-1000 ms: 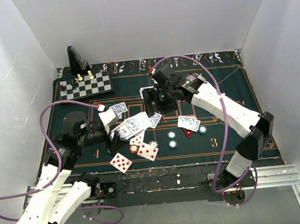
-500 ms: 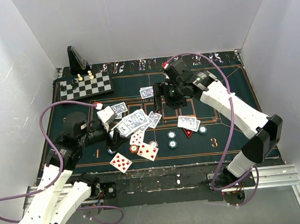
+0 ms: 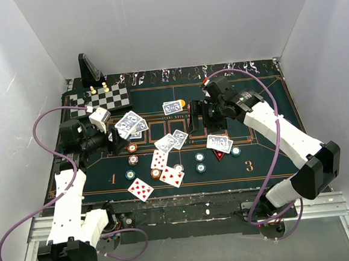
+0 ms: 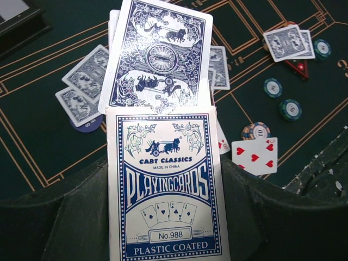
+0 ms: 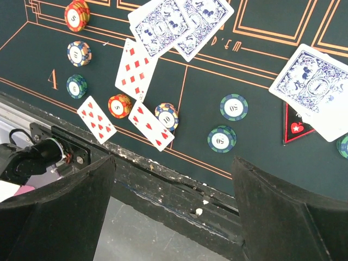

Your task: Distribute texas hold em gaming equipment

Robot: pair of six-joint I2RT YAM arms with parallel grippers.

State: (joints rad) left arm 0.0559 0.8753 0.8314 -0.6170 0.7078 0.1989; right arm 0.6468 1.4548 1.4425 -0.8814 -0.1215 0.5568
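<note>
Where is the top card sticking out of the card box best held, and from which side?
Likely the top card at its free end, approached from opposite the box mouth, pinching both faces: that part stands clear of the card box.

Bright, even light, soft shadows, crisp close-up print on the card box (image 4: pixel 166 185)

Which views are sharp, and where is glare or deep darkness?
Left wrist: the card box is sharp, print readable; the left tool's fingers are nearly black. Right wrist: poker chips sharp, right tool's fingers dark. Top external: even light, bright white walls, no glare on the felt.
</note>
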